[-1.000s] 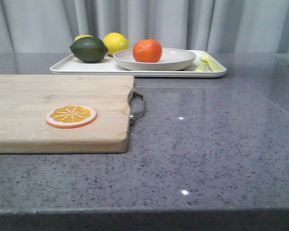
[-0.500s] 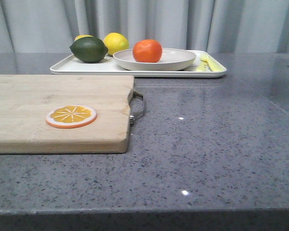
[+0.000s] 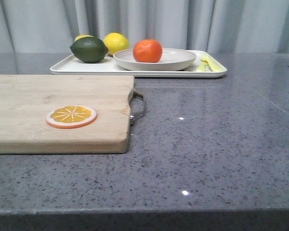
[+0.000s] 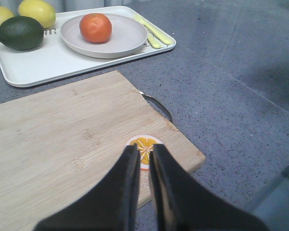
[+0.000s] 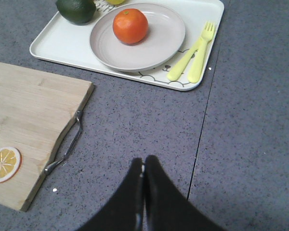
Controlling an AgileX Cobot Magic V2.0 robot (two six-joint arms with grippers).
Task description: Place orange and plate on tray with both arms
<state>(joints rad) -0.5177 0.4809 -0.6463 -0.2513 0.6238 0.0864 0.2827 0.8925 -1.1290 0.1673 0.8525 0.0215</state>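
The orange [image 3: 147,50] [image 4: 95,27] [image 5: 130,26] rests inside the beige plate [image 3: 179,61] [image 4: 127,39] [image 5: 164,39], and the plate stands on the white tray [image 3: 72,68] [image 4: 48,63] [image 5: 60,44] at the back of the table. My left gripper [image 4: 143,148] hangs over the wooden board, far short of the tray. Only a thin slit shows between its fingers and nothing is in it. My right gripper [image 5: 143,161] is shut and empty above the grey counter, also well short of the tray. Neither gripper shows in the front view.
A dark green fruit [image 3: 89,49], lemons [image 3: 115,42] and yellow cutlery [image 3: 207,62] share the tray. A wooden cutting board [image 3: 48,96] with a metal handle [image 3: 137,108] lies front left and carries an orange slice [image 3: 71,116]. Curtains close off the back.
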